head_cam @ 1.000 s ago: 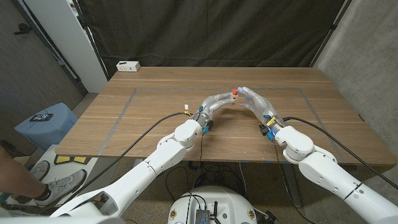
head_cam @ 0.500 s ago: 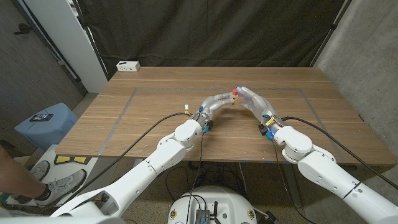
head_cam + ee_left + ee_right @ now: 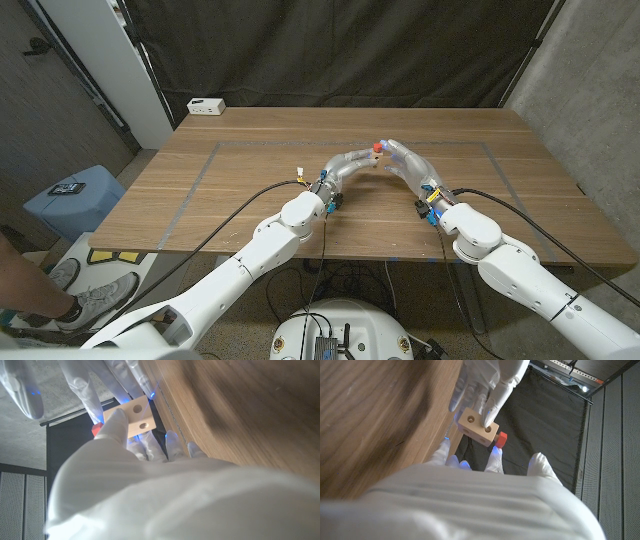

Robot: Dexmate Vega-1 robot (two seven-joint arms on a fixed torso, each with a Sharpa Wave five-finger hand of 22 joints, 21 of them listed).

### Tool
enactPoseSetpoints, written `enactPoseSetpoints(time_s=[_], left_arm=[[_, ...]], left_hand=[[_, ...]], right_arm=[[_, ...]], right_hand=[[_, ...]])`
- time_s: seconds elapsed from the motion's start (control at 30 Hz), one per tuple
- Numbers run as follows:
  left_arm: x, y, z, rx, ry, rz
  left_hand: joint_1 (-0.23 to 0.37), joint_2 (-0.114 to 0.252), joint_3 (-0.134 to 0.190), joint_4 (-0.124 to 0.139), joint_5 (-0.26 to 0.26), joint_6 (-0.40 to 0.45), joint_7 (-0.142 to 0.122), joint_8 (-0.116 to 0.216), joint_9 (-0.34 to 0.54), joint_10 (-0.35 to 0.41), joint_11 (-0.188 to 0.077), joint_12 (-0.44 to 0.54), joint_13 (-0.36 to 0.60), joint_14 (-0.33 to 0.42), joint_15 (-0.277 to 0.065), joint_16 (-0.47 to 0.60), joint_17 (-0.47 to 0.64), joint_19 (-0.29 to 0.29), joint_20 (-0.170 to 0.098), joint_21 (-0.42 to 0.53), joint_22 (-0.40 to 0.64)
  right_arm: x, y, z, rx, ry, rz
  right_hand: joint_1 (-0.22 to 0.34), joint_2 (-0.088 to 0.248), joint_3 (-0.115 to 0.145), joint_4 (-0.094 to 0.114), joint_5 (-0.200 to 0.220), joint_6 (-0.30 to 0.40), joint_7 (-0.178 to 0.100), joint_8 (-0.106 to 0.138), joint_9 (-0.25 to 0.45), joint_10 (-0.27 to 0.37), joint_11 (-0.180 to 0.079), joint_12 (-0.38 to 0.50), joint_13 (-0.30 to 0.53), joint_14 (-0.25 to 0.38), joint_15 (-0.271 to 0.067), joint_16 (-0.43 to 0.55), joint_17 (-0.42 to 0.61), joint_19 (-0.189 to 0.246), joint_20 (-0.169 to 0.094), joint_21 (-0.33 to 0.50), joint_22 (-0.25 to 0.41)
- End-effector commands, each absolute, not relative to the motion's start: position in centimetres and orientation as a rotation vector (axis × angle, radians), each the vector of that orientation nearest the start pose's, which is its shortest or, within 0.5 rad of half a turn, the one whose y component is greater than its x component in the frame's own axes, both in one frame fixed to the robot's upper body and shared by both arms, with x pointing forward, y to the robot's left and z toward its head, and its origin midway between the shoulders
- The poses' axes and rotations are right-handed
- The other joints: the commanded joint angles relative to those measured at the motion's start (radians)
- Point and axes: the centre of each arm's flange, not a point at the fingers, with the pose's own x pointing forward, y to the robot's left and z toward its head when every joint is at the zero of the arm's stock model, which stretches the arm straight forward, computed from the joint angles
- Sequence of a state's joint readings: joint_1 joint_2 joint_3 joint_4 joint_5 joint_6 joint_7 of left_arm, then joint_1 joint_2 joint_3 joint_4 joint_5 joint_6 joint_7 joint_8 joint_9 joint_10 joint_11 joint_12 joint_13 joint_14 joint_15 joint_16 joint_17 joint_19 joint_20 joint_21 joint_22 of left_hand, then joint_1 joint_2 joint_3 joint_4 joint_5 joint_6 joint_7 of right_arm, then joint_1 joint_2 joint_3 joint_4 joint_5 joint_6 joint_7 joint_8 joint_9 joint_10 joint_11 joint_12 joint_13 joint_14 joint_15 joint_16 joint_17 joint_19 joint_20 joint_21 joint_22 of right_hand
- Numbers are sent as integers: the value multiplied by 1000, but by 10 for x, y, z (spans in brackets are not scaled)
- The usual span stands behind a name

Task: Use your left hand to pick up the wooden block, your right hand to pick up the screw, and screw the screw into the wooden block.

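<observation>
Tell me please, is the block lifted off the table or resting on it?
Lifted: the left hand holds the block above the table.

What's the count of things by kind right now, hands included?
Robot hands: 2, the left hand and right hand, meeting above the table
Wooden block: 1, held by the left hand
Red screw: 1, at the block's side by the right hand's fingers
White box: 1, at the table's far left corner
Total: 5
</observation>
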State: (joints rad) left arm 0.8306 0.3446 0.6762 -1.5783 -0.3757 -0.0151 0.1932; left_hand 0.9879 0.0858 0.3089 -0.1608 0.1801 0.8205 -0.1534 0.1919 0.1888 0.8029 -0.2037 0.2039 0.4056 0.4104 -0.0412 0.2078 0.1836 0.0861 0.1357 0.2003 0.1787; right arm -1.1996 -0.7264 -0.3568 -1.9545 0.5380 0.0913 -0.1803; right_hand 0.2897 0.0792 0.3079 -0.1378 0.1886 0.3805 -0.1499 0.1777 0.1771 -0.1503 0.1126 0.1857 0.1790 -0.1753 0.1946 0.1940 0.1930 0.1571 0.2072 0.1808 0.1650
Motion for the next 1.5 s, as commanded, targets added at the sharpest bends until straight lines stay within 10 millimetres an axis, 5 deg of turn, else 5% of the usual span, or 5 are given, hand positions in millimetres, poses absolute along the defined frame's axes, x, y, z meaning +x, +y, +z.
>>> enactPoseSetpoints(time_s=[0.03,1.5], left_arm=[[605,52,-48,149,-509,-423],[606,49,-46,138,-521,-422]], left_hand=[[0,4,0,6,8,14,4,6,2,11,1,9,3,7,-61,8,2,3,6,4,4],[1,6,-1,6,8,12,5,6,2,10,0,9,2,6,-59,7,2,3,7,4,4]], right_arm=[[525,-214,-59,-129,-560,321],[510,-215,-61,-165,-575,317]], right_hand=[[-7,-1,-2,-2,-3,9,-2,6,1,-4,2,5,4,-32,-1,4,2,-6,4,2,3],[-7,7,1,-2,-3,48,5,17,2,4,0,8,3,-26,-6,7,1,-1,3,5,3]])
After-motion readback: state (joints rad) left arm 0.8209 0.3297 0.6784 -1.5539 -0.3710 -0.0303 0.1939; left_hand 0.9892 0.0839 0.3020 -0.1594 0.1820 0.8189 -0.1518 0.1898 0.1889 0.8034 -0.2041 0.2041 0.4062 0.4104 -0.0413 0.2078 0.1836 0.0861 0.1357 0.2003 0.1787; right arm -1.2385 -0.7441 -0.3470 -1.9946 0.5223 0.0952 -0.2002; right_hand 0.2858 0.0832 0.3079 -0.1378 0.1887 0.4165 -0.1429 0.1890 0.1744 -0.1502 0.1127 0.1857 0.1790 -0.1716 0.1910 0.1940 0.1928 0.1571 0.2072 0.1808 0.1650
